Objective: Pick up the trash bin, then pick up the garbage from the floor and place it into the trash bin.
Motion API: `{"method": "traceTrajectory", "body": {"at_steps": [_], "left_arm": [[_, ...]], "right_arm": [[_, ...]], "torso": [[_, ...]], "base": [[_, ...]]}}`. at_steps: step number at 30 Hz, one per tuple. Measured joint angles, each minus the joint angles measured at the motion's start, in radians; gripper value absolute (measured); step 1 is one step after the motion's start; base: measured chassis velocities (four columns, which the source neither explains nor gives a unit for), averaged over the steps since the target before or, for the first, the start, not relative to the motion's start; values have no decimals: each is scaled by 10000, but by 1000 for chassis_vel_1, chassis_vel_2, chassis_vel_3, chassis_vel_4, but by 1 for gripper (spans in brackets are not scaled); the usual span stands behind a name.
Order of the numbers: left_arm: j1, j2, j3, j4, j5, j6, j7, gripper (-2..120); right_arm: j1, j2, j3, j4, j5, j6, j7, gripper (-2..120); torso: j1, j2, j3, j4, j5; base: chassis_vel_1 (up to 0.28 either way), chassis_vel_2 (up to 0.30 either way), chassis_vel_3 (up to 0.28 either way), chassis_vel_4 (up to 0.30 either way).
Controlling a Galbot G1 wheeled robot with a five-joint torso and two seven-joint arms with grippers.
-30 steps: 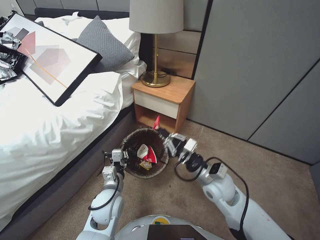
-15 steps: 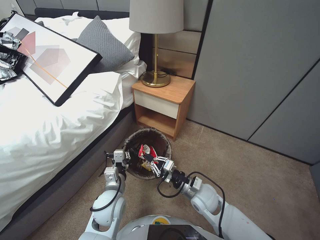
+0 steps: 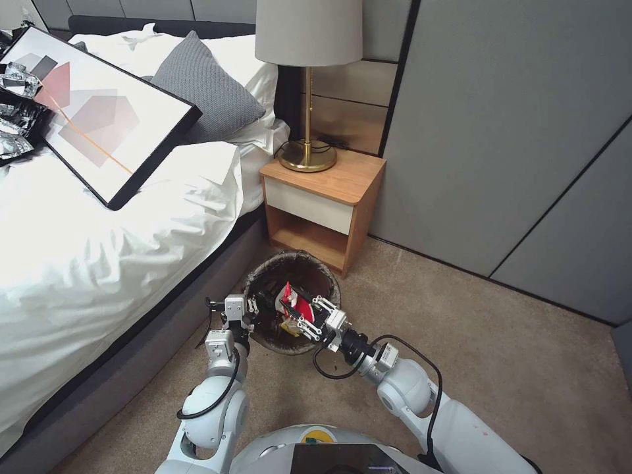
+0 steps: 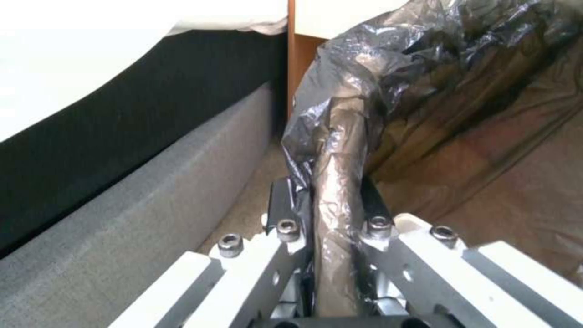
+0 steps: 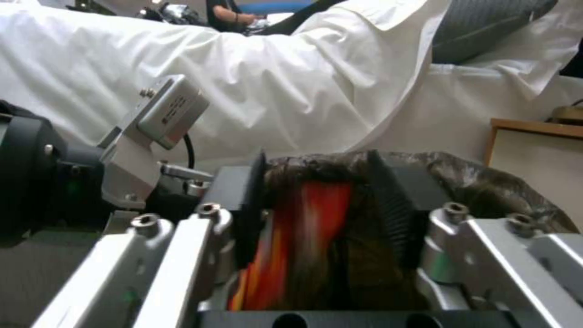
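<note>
Trash bin (image 3: pixel 293 303) held up off the floor (image 3: pixel 421 316), just in front of the bedside cabinet (image 3: pixel 322 204) and beside the bed (image 3: pixel 99 263). The left gripper (image 3: pixel 245 311) is at the bin's rim on the bed side; in the left wrist view its fingers (image 4: pixel 285 209) are clamped on the bag-covered rim (image 4: pixel 340 150). One second ago the right gripper (image 3: pixel 308 315) was at the far rim, on the cabinet side, with a red wrapper held up above the bin; half a second ago it had swung round to the near side, over the opening. Now it has edged slightly further over the bin's mouth, fingers apart, and the red-and-white wrapper (image 3: pixel 293 301) lies inside with the yellow scrap (image 3: pixel 288 326). In the right wrist view a blurred red streak (image 5: pixel 298 237) passes between the spread fingers (image 5: pixel 243 196), probably the wrapper just let go. Judged from this, one piece of garbage is delivered and the bin remains under the left arm's control.
</note>
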Motion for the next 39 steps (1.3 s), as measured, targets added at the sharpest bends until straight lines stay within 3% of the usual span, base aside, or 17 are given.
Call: {"method": "traceTrajectory", "body": {"at_steps": [10,12,14,20,23,24,27,30,34,39], "left_arm": [[26,8,17,-9,40,3,10,3],[23,8,17,-9,41,4,10,3],[10,8,23,3,41,7,10,3],[-5,8,20,68,42,9,11,3],[-60,9,-62,146,31,8,10,3],[-60,9,-62,146,31,8,10,3],[-134,46,-183,192,-46,9,-3,3],[-177,68,-244,197,-85,8,-9,3],[-194,84,-302,197,-148,8,-32,3],[-245,110,-390,198,-245,7,-43,3]], "right_arm": [[42,-18,123,126,60,-5,72,83],[42,-22,130,139,62,-5,76,84],[23,-43,169,251,76,-7,119,96],[-175,89,535,970,-273,131,428,100],[-707,486,1421,2043,-1322,-95,1592,100],[-707,486,1421,2043,-1322,-95,1592,100],[-1621,1074,2616,2832,-2110,-574,3082,100],[-2293,1470,3224,3188,-2260,-811,3908,100],[-3149,2060,3880,3258,-2458,-855,4798,100],[-3771,2573,4471,2939,-2528,-497,4932,100]], "torso": [[0,0,0,0,0],[0,0,0,0,0],[0,0,0,0,0],[0,0,0,1,0],[0,-1,0,2,0],[0,-1,0,2,0],[0,-1,0,-2,-1],[0,-1,-1,-3,-1],[0,-1,-1,-1,0],[0,-1,-1,-1,0]], "base": [[0,0,0,0],[0,0,0,0],[0,0,0,0],[0,0,0,0],[0,0,0,0],[0,0,0,0],[0,0,0,0],[0,0,0,0],[0,0,0,0],[0,0,0,0]]}}
